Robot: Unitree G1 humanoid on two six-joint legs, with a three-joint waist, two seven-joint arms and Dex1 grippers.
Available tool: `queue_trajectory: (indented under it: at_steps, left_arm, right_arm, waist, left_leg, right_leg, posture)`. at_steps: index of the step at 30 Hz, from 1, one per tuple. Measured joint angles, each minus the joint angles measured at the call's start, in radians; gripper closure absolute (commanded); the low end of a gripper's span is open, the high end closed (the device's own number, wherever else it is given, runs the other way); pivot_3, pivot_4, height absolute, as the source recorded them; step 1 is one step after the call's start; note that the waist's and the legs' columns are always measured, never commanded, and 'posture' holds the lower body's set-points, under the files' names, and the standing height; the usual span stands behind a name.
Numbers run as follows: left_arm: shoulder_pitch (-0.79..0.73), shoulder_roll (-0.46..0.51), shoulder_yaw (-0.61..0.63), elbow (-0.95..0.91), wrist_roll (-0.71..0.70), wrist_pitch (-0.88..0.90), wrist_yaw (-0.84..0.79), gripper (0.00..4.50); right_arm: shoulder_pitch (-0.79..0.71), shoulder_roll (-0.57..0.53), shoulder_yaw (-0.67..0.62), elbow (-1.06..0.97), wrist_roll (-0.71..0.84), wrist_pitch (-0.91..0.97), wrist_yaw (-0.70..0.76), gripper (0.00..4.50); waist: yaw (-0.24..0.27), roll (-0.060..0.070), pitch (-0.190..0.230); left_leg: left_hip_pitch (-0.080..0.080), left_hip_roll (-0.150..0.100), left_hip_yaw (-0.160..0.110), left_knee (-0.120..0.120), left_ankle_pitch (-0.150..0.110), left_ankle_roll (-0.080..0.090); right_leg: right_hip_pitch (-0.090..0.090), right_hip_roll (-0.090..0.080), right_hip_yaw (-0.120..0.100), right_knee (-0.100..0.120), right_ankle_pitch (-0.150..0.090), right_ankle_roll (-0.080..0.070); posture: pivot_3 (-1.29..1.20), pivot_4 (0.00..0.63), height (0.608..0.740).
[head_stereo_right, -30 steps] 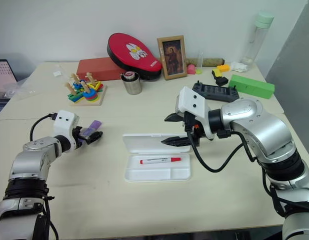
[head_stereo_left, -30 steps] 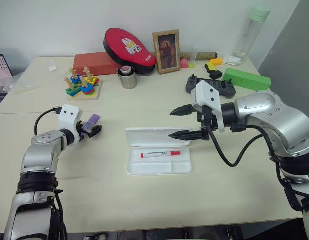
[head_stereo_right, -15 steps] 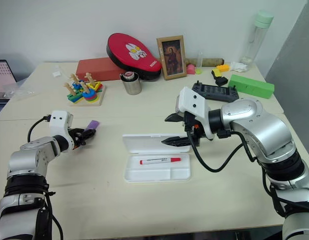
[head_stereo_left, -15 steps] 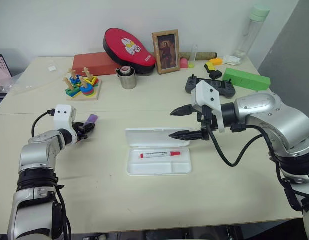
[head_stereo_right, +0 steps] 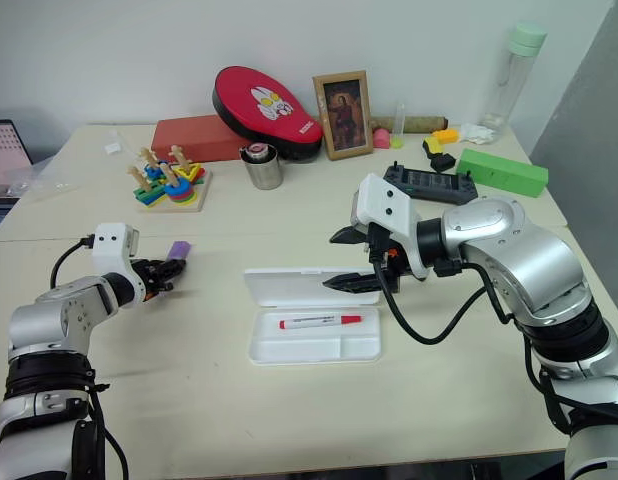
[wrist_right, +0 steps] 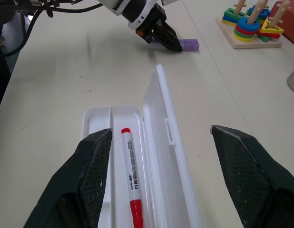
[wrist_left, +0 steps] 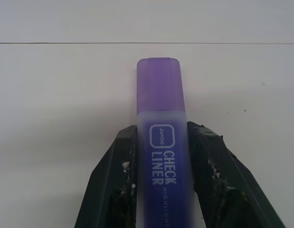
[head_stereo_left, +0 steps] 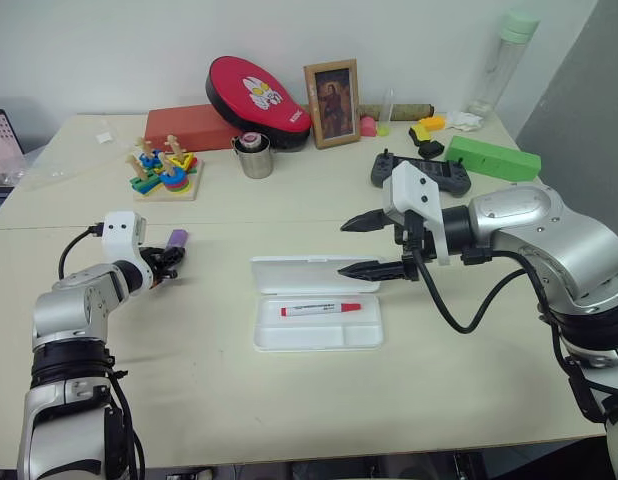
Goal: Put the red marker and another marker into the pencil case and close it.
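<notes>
Left tool [wrist_left: 161, 142] clamps purple marker [wrist_left: 161, 118] | right tool [head_stereo_left: 374, 245] spread, empty

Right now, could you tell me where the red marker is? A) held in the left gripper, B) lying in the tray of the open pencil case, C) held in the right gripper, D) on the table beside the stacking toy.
B: the red marker lies in the tray of the open pencil case, while the left gripper is shut on the purple marker.
</notes>
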State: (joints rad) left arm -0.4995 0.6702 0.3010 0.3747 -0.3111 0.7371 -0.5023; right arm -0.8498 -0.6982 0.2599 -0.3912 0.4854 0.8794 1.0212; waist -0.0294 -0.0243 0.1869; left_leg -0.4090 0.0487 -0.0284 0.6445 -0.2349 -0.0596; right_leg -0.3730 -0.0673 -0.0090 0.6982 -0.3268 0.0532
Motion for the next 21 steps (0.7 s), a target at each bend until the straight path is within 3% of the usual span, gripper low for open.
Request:
queue_trajectory:
  at_steps: [11,16,21]
  left_arm:
    - [0.105,0.034,-0.028,-0.294,0.014,0.034,0.005,3.28]
    - [0.137,0.154,-0.035,-0.577,-0.010,0.061,-0.079,3.28]
    - [0.118,0.199,-0.061,-0.728,-0.070,0.075,-0.159,3.28]
  right_arm:
    - [0.000,-0.003,0.000,0.000,0.000,0.000,0.002,1.04]
    - [0.000,-0.004,0.000,0.000,0.000,-0.003,0.004,1.04]
    - [0.000,-0.008,0.000,0.000,-0.001,-0.014,0.012,1.04]
  waist:
    - [0.000,0.000,0.000]
    - [0.000,0.000,0.000]
    - [0.001,0.000,0.001]
  left_leg:
    - [-0.001,0.000,0.000,0.000,0.000,0.000]
    - [-0.002,0.000,0.000,-0.001,0.000,0.000]
    - [-0.002,0.000,0.000,-0.001,0.000,0.000]
  right_leg:
    - [0.000,0.000,0.000,0.000,0.000,0.000]
    - [-0.001,0.000,0.000,-0.002,0.000,0.000]
    - [-0.001,0.000,0.000,-0.001,0.000,0.000]
  posture:
    - [0.00,0.150,0.740]
    - [0.00,0.150,0.740]
    - [0.00,0.150,0.740]
